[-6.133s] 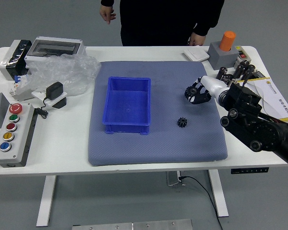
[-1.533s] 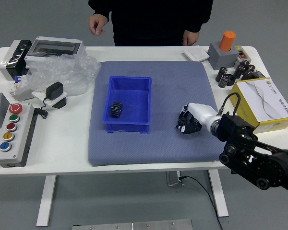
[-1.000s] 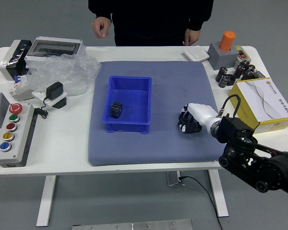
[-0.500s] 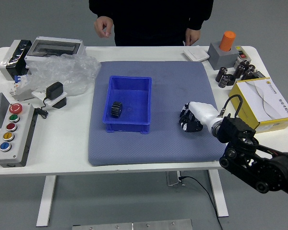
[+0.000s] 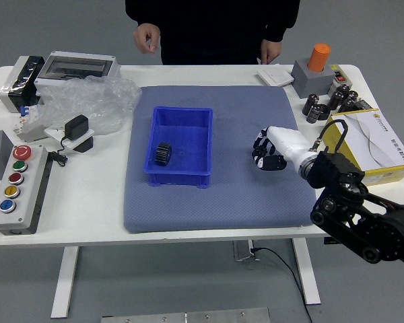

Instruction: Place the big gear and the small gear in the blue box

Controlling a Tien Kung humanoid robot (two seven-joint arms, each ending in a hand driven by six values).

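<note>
Sitting at 8 o'clock inside the blue box [image 5: 182,180], the big gear [image 5: 163,153] makes 1 of 2 delivered. The right hand [image 5: 269,151], at the box's 3 o'clock, has just shifted toward 12; I can't tell whether it's clamped on the small gear, itself out of sight, so a carry isn't certain.

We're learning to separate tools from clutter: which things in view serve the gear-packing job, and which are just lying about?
For the job:
blue plastic box
black toothed gear inside it
robot's right hand
(a second gear cannot be seen)

Lying about:
grey control box with coloured buttons
crumpled clear plastic
orange cylinder
</note>
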